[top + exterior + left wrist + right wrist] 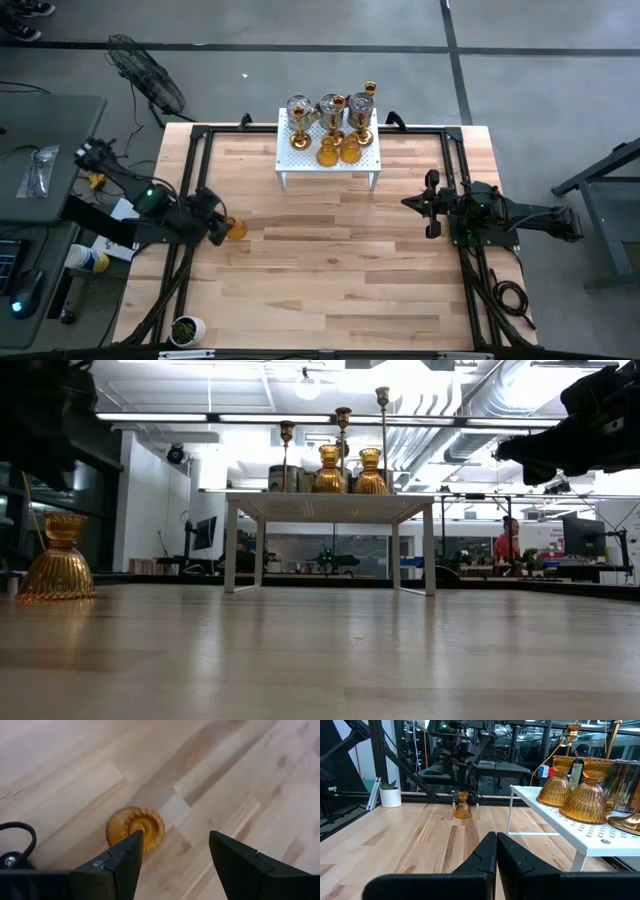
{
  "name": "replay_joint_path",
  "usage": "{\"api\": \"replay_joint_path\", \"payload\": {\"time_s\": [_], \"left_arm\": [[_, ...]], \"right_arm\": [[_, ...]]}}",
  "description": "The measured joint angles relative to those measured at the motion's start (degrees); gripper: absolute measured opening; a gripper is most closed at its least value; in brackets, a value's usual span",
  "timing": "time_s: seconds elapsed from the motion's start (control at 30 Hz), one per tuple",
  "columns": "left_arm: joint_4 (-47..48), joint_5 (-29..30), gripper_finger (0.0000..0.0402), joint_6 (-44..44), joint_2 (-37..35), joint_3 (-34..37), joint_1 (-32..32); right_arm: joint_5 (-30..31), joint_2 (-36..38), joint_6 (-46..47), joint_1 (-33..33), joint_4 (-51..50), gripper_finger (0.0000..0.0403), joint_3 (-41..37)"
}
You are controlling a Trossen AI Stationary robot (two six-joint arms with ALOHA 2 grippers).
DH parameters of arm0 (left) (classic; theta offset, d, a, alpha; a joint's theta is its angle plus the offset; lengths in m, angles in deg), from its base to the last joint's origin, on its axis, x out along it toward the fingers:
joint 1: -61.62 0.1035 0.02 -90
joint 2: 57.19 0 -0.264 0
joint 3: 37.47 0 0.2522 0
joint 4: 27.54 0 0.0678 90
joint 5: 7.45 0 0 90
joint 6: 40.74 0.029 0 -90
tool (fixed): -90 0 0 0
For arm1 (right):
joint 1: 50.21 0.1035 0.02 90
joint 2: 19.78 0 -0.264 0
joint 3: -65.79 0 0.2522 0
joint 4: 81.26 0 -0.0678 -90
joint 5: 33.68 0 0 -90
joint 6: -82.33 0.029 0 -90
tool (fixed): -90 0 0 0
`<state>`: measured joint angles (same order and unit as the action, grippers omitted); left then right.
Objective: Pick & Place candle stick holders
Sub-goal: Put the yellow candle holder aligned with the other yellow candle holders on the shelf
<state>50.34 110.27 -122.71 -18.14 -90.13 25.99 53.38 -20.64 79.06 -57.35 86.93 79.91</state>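
One squat amber glass holder (236, 229) stands on its wide base on the table near the left edge; it also shows in the low view (58, 560) and the right wrist view (463, 808). My left gripper (217, 229) hovers open just above it. In the left wrist view the holder (135, 827) lies just beyond one fingertip, off to the side of the gap (175, 837). Several other holders, silver goblets (331, 106), amber cups (339, 152) and three tall slim gold ones (369, 96), stand on the white perforated stand (300, 160). My right gripper (407, 203) is shut and empty at the right (496, 839).
The white stand (330, 506) sits at the table's far middle on its legs. A small white pot with a plant (186, 328) stands at the near left corner. Black frame rails (190, 180) run along the table's sides. Bare wood lies between the arms.
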Motion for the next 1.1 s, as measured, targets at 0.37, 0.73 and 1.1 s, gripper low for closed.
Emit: {"api": "replay_joint_path", "payload": {"time_s": [0.37, 0.73, 1.1], "left_arm": [[3.11, 7.86, 0.0223, -14.27, 7.25, 0.00, -15.89], [3.13, 4.97, 0.0223, -34.85, 22.12, -0.02, -23.47], [4.21, 2.89, 0.0223, -47.89, 36.03, -1.55, -23.66]], "right_arm": [[0.00, 0.00, 0.01, 0.00, -0.02, 0.0003, 0.00], [0.00, 0.00, 0.02, 0.00, -0.02, 0.0003, -0.02], [0.00, 0.00, 0.01, 0.00, -0.02, 0.0003, -0.02]]}}
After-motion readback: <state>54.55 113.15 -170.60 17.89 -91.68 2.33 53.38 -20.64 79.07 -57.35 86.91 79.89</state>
